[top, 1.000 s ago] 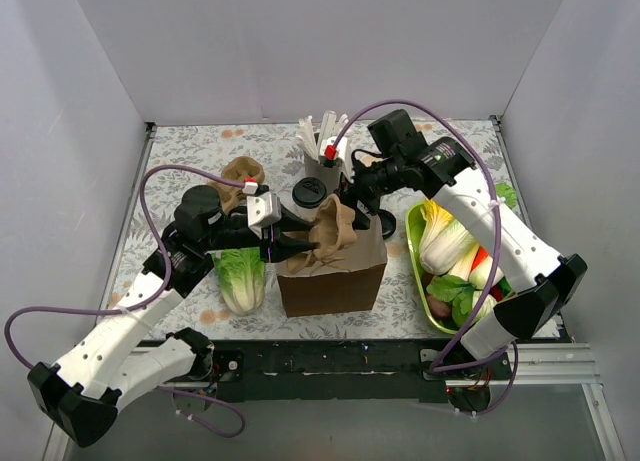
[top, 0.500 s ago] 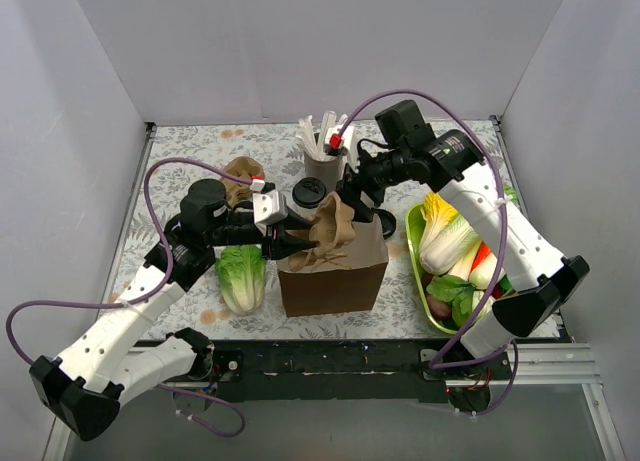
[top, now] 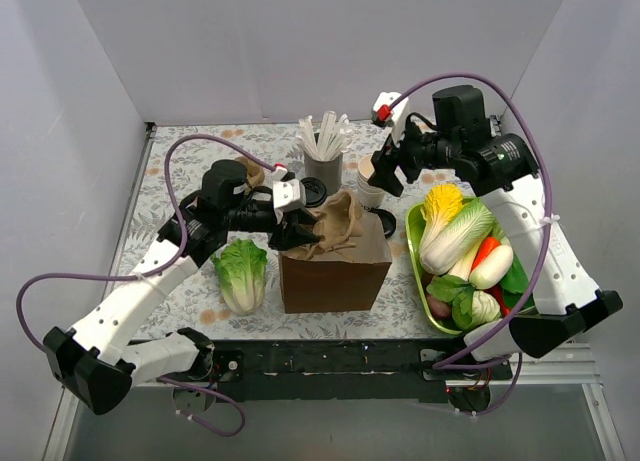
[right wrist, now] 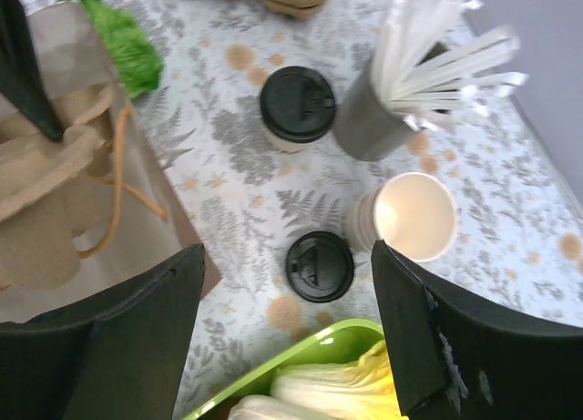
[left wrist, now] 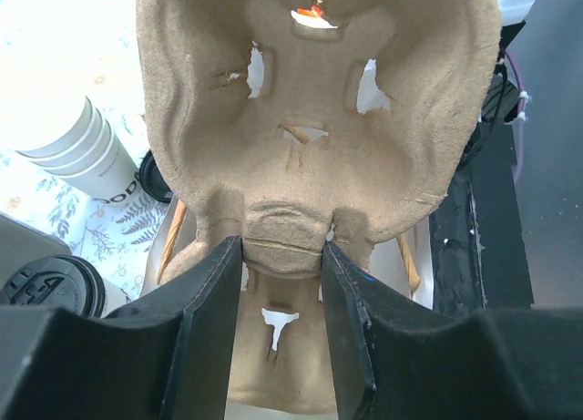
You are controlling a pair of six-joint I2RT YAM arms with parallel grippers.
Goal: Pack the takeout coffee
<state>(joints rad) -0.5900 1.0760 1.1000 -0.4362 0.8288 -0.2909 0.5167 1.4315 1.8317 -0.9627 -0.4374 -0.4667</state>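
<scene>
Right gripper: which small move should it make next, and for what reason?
Probably move left and down toward the black-lidded cup. The right gripper hangs open well above that cup, which appears beyond its fingers in the right wrist view, so a grasp is not yet possible. The left gripper holds the pulp carrier at the paper bag, seemingly ready to receive it.

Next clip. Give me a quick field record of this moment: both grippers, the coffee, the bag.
left gripper: shut on pulp cup carrier, at the mouth of the paper bag
right gripper: open, empty, above the table
takeout coffee: upright on the table beside the grey cup of sticks, not packed
cup stack: lidless, upright
second black lid: near the cup stack
</scene>
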